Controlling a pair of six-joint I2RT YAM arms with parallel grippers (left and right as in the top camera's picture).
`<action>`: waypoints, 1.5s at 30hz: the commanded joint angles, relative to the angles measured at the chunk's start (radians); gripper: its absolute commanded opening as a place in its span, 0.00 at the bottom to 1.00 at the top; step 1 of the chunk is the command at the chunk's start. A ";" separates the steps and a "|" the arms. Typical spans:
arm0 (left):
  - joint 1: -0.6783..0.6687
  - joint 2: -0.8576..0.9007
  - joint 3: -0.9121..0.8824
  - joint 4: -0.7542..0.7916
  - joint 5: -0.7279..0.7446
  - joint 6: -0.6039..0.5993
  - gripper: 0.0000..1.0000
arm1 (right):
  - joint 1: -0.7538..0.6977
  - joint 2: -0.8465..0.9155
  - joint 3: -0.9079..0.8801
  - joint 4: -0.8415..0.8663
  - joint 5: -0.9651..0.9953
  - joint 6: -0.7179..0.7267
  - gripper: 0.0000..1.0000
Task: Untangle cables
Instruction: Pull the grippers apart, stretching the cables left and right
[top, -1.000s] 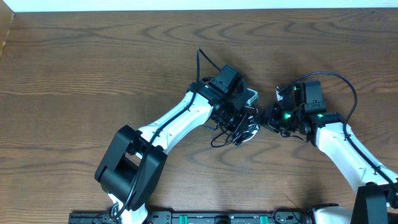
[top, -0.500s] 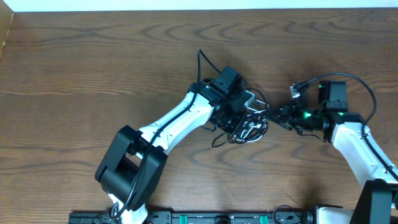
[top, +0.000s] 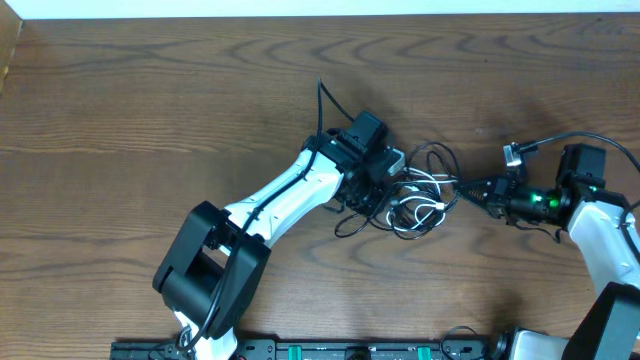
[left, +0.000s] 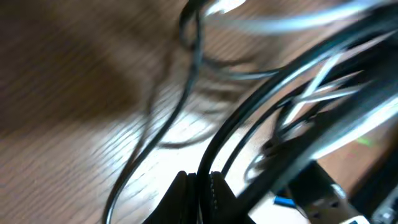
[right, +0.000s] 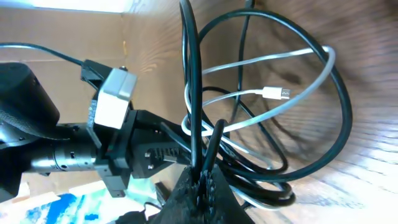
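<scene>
Dark wood-grain table, pale wall strip

My right gripper has drawn away rightward, pulling the black cable out and spreading loops of the white cable wider.

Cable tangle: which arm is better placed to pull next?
Left, probably. The right hand is shut on the black cable at the right edge of the tangle. The left hand clamps black cable over the tangle, so it suits pulling.
</scene>
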 joint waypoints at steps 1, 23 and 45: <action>0.002 -0.009 -0.037 -0.006 -0.164 -0.072 0.07 | -0.033 -0.005 0.003 -0.018 0.004 -0.064 0.01; 0.119 -0.009 -0.137 -0.037 -0.543 -0.476 0.07 | -0.159 -0.005 -0.021 -0.159 0.468 0.105 0.02; 0.460 -0.009 -0.141 -0.059 -0.229 -0.519 0.07 | 0.411 -0.005 -0.062 0.037 0.722 0.333 0.01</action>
